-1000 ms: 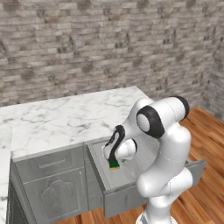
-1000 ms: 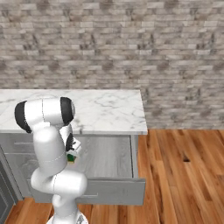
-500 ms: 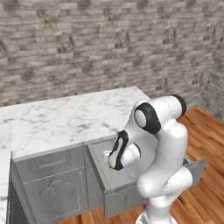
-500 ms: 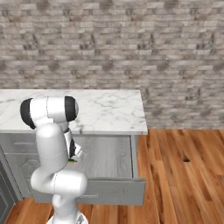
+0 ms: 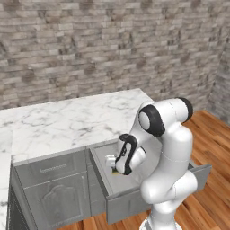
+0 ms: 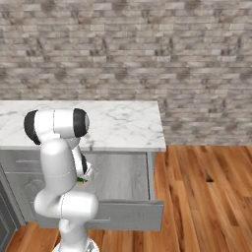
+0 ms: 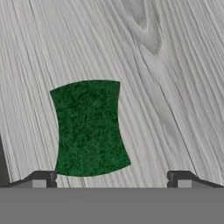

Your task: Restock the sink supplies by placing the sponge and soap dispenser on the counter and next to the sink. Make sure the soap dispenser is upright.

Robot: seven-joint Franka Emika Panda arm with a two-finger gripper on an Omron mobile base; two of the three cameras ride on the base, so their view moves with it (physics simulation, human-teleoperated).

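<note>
While your arm is bent down into the open drawer (image 5: 134,197) under the marble worktop (image 5: 67,123), the hand (image 7: 111,179) is sitting right above the sponge (image 7: 89,127), fingers spread wide and holding nothing. Looking along the hand, you've got the green top of the sponge lying flat on the pale grey wood-grain drawer floor (image 7: 175,78). It's off-centre: the sponge sits close to the left fingertip (image 7: 41,180) and well clear of the other one, so it's more in the left half of the gap than in the middle. No contact between fingertips and sponge that I can see.

From the left base camera you can just catch a sliver of yellow under the dark wrist, down inside the drawer near its back left part. That's the sponge's lower layer (image 5: 115,171). The hand itself (image 5: 111,162) points down and left into the drawer there, mostly in plain view. From the right base camera there's a tiny green and yellow speck (image 6: 80,180) peeking out beside the arm, again inside the drawer, below the worktop edge.

Drawer's pulled out toward the robot, grey front facing the wood floor (image 6: 206,197). Brick wall (image 6: 123,49) behind the worktop.
</note>
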